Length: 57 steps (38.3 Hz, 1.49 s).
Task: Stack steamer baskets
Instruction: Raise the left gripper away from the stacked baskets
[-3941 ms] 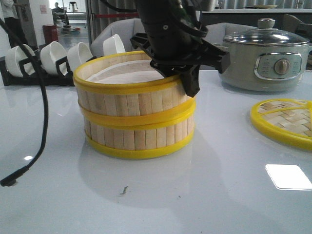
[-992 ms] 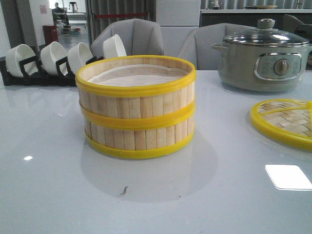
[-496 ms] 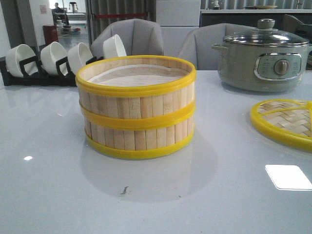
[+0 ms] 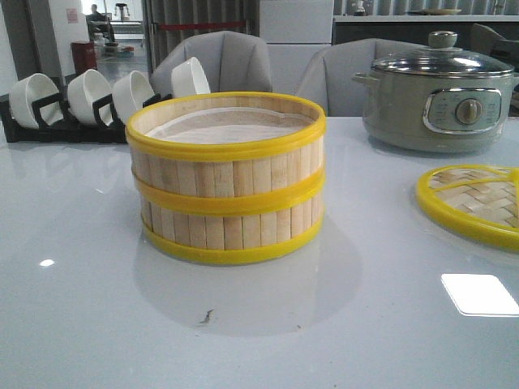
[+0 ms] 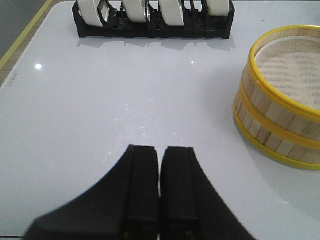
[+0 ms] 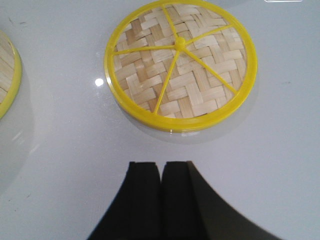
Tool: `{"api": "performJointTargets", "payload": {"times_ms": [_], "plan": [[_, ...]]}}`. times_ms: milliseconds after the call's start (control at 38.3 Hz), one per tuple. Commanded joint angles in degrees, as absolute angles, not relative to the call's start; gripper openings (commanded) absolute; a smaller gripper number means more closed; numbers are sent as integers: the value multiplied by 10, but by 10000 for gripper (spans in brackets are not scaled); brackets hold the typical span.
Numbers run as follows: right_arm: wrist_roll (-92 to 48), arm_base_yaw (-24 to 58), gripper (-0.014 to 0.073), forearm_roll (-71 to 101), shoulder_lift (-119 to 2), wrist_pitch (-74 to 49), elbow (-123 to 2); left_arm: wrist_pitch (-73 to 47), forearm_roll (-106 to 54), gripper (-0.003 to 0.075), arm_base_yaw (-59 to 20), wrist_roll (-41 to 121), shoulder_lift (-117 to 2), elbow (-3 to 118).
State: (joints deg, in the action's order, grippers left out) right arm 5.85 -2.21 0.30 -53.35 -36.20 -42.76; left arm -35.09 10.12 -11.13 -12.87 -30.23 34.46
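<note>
On the shiny white table [image 4: 89,324], near its middle, the two steamer baskets [image 4: 227,178] stand one on top of the other. The top basket [image 4: 227,150] sits straight on the bottom basket [image 4: 231,231], and their yellow rims meet all the way round. A white liner shows inside the top one. Nothing touches the stack.

Along the far left edge of the table, a black rack [image 4: 24,121] holds white bowls [image 4: 89,93] tipped on their sides. At the far right edge stands a grey-green pot [image 4: 442,97] with a glass lid. Near the right edge lies a flat woven lid [image 4: 474,203] with a yellow rim, well apart from the stack.

The left gripper [image 5: 160,152] hangs over bare table, well apart from the baskets, with its jaws pressed together and holding nothing. The right gripper [image 6: 161,167] hangs high over the table near the woven lid, not touching it. Its jaws are pressed together too, with nothing between them.
</note>
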Motion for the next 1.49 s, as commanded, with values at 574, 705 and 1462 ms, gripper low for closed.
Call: {"api": "performJointTargets", "payload": {"times_ms": [574,705,1462], "plan": [[55,-22,396,3,-530,-345,-447,-308,105,87,-109,-135,-302,360],[55,-22,437,3,-533,-320,-447,-308,105,87,-109,-135,-302,360],[55,-30,376,-8,-823,-307,-628,-308,105,87,-109,-135,-302,360]]}}
